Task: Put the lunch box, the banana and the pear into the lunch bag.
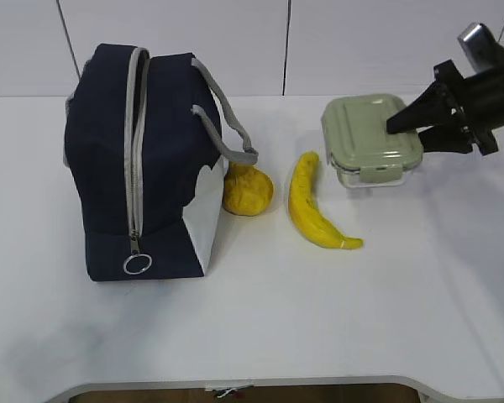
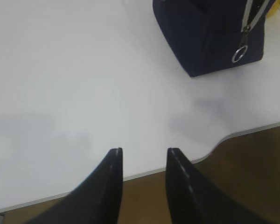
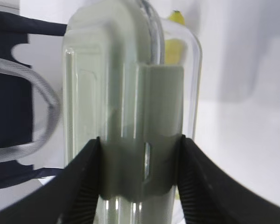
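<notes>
My right hand [image 3: 139, 179] is clamped across the lunch box [image 1: 372, 138], one finger [image 3: 81, 182] on the lid face and the other on the clear base side, with the sage-green snap latch [image 3: 154, 126] sitting right between them. The jaws stand about half spread, and that width is the box itself, so I read this as a grip, not an empty hand. In the exterior view the box looks raised a little at the right of the counter [image 1: 260, 327], though I can't swear it is clear of the surface. It should be light and stiff, hard plastic and likely slick, so I'd squeeze across the flat faces near the latch and trust it not to deform. My left hand [image 2: 143, 156] hangs off to the side over the counter's front edge, fingers narrowly parted and holding nothing. Outward from the box, the banana [image 1: 312, 206] lies just beside it, then the pear [image 1: 248, 190] touching the lunch bag [image 1: 139, 159], which stands upright on the left with its zipper [image 1: 134, 143] open as far as I can see.
</notes>
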`<action>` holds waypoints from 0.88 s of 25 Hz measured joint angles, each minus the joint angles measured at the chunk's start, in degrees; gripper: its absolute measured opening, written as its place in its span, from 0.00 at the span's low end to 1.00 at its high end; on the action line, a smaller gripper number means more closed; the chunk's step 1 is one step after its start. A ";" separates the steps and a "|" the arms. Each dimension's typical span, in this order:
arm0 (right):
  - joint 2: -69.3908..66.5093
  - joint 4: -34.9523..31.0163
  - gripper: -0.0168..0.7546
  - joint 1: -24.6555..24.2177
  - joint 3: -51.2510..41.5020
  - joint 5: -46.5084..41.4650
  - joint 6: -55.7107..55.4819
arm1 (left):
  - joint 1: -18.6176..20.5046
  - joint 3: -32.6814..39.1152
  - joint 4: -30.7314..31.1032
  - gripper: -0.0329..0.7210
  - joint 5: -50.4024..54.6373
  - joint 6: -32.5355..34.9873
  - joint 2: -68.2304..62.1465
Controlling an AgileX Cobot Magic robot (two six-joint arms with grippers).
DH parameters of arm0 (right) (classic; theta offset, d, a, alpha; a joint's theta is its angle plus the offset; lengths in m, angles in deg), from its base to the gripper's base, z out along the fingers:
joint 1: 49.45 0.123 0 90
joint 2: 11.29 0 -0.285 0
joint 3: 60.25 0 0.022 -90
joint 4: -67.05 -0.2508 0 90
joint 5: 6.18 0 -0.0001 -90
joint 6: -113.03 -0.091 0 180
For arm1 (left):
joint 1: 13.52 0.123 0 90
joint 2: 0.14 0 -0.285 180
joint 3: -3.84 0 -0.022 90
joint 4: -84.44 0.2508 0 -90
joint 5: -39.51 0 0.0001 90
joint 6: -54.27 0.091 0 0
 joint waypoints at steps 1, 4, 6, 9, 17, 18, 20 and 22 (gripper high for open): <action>0.91 -0.36 0.51 0.00 0.00 0.00 -0.40 | 0.00 -0.95 -1.10 0.37 0.00 0.00 -1.23; 3.10 -3.57 0.51 0.00 0.00 -0.22 -0.88 | 0.00 -4.33 -4.16 0.37 -0.78 0.00 -6.58; 4.29 -6.67 0.51 0.00 -0.11 -0.22 -1.10 | 0.00 -6.91 -6.26 0.37 -1.13 0.00 -10.61; 5.62 -12.43 0.51 0.00 -0.11 -0.33 -1.25 | 0.00 -9.96 -10.55 0.37 -2.34 0.00 -17.40; 5.98 -17.51 0.51 1.94 -0.11 -0.06 -1.29 | 0.00 -15.89 -21.64 0.46 -8.81 2.73 -36.65; 5.98 -17.76 0.51 2.67 -0.11 -0.06 -1.29 | 0.00 -16.77 -21.81 0.48 -9.30 3.25 -39.28; 5.98 -17.98 0.51 4.76 -0.11 -0.06 -1.29 | 0.00 -18.63 -22.56 0.50 -10.30 4.84 -44.05; 5.98 -18.65 0.51 6.89 -0.11 -0.06 -1.29 | 0.00 -21.14 -24.45 0.51 -10.93 7.53 -49.37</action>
